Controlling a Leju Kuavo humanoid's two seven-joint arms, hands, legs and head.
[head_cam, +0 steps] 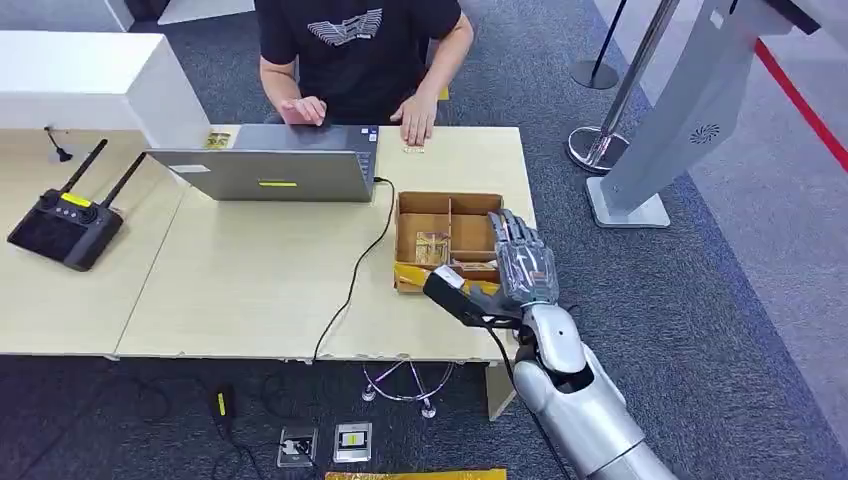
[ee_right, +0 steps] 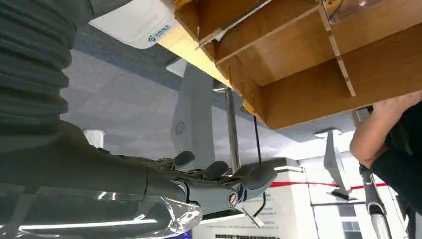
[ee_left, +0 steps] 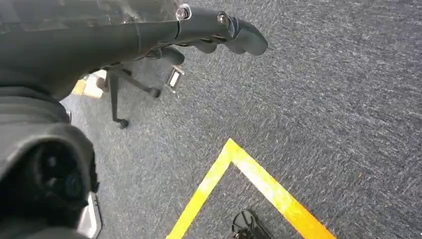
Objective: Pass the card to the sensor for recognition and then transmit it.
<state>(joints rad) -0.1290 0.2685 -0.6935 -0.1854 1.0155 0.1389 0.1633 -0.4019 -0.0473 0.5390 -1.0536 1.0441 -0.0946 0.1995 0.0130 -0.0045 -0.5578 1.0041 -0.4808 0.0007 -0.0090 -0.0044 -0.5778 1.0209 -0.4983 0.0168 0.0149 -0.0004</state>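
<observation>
A shallow cardboard tray (head_cam: 448, 204) with thin dividers sits at the near right part of the light wooden table (head_cam: 250, 290), its front rim trimmed in yellow. One card (head_cam: 432, 247) with a pale, glossy face lies in the middle compartment on the left side of the tray; another flat piece seems to lie in the front right compartment, partly hidden by the robot's fingers. The far compartments look bare brown.

The right hand (head_cam: 520, 262) hovers over the tray's right side with its fingers stretched out flat and apart, holding nothing; in the right wrist view the same fingers (ee_right: 214, 172) extend loosely below the tray's wooden cells (ee_right: 298, 64). The left hand (ee_left: 219, 32) hangs over grey carpet with a yellow tape line (ee_left: 249, 184), fingers stretched open, nothing in them.

A person (head_cam: 360, 50) sits behind a grey laptop (head_cam: 265, 175), and a black remote controller (head_cam: 62, 228) rests at the table's left.
</observation>
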